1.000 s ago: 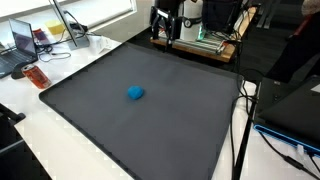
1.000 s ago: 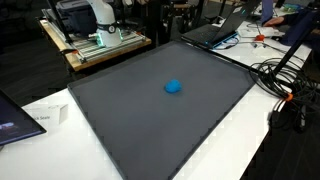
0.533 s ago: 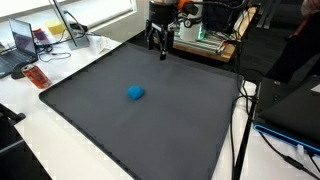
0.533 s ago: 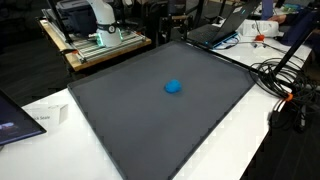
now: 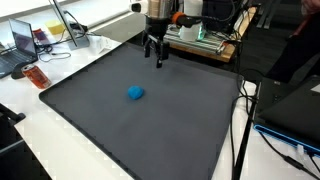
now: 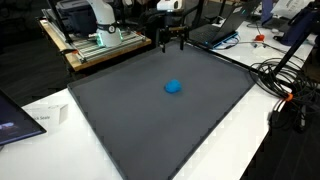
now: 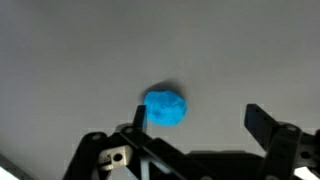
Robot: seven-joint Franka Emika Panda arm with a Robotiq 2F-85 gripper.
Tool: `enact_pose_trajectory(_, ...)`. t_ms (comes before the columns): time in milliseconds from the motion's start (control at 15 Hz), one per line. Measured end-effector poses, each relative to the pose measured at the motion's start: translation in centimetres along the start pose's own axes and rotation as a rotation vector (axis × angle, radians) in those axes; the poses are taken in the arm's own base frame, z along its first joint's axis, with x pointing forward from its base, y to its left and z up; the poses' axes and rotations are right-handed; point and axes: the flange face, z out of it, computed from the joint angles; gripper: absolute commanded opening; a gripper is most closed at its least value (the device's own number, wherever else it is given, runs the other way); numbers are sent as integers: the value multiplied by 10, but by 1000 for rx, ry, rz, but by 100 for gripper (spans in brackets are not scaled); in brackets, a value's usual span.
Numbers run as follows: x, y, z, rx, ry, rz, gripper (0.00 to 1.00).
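A small round blue object (image 5: 135,93) lies on the dark grey mat (image 5: 110,130) near its middle; it also shows in the other exterior view as a blue lump (image 6: 173,87). My gripper (image 5: 155,57) hangs open above the far part of the mat, well short of the blue object and apart from it; the same gripper (image 6: 172,42) points down in both exterior views. In the wrist view the blue object (image 7: 165,108) sits just beyond the near finger, and my gripper (image 7: 198,118) holds nothing between its spread fingers.
Around the mat runs a white table (image 5: 30,120). A laptop (image 5: 22,40) and an orange item (image 5: 37,77) sit at one side, cables (image 6: 290,95) lie along another edge, and a wooden stand with equipment (image 6: 95,42) is behind the mat.
The arm has swung out from the back over the far part of the mat and lowered toward the blue object. The jaws have stayed open; the blue object has not moved.
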Motion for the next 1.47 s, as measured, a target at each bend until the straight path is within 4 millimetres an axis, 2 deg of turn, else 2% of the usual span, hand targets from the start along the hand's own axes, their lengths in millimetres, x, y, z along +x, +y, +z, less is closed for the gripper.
enact_pose_trajectory(333,-8,6,18,30,15,-88,100)
enact_pose_trajectory(667,-12,25,29,73,-11,-213,100)
enact_pose_trajectory(1467,22,83,33,263,-65,-536,100)
